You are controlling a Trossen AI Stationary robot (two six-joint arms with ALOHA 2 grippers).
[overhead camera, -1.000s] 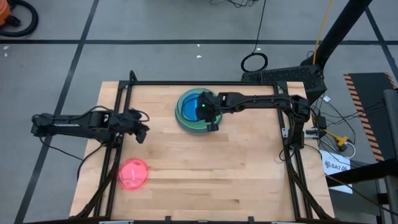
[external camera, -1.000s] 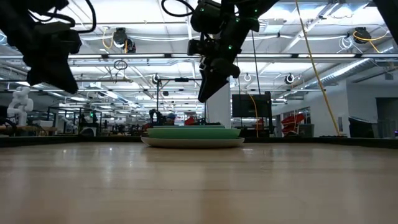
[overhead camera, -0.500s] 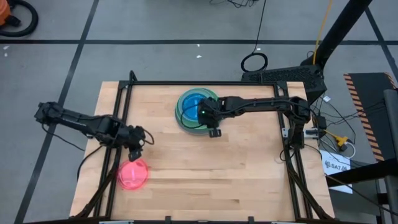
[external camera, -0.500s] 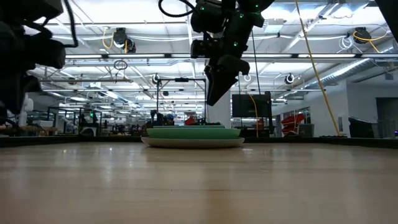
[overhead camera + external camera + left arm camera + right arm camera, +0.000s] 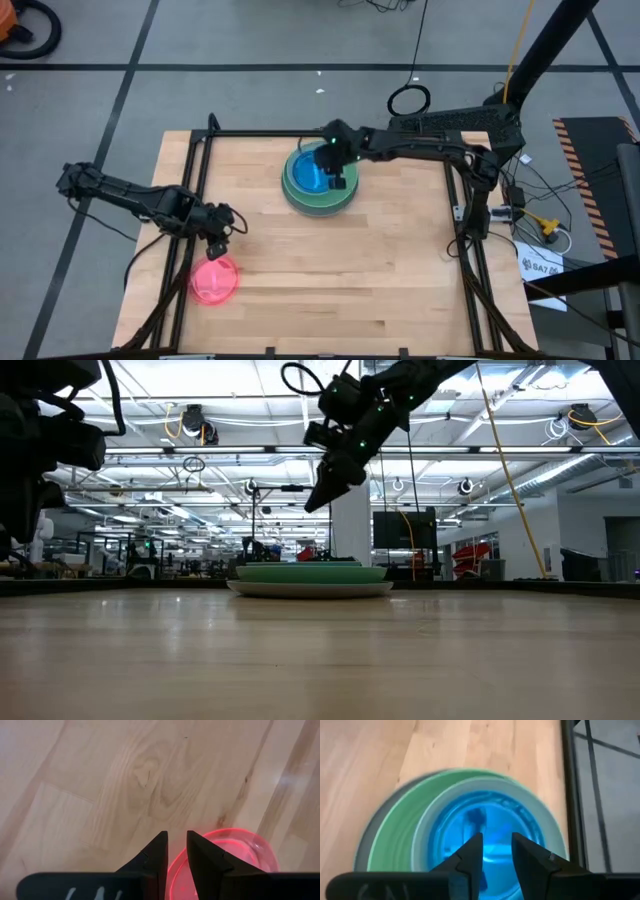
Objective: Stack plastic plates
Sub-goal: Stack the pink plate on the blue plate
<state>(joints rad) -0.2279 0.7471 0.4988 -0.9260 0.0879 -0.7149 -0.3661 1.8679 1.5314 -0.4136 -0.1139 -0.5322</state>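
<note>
A stack of plates (image 5: 320, 180) rests on the table's far middle: a grey one at the bottom, then green (image 5: 395, 835) and pale mint ones, with translucent blue on top. Above its middle hovers my right gripper (image 5: 335, 176), clear of it in the low view (image 5: 312, 508), with a narrow gap between the fingers. The pink plates (image 5: 214, 280) lie flat near the table's left near corner. Just to their far side hangs my left gripper (image 5: 217, 243), pointing down, its fingers narrowly apart (image 5: 176, 845) over the pink rim (image 5: 235, 845).
Bare wooden table (image 5: 380, 270) spreads between the two piles and to the right. A black frame rail (image 5: 300, 134) runs along the far edge, close behind the stack, and side rails (image 5: 190, 200) line the table's left and right.
My left arm has swung toward the near edge, and its gripper now points down just beyond the pink plates. My right gripper has moved from the stack's near right rim toward the far edge, over the stack's middle, rising slightly and tilting. No plate has moved.
</note>
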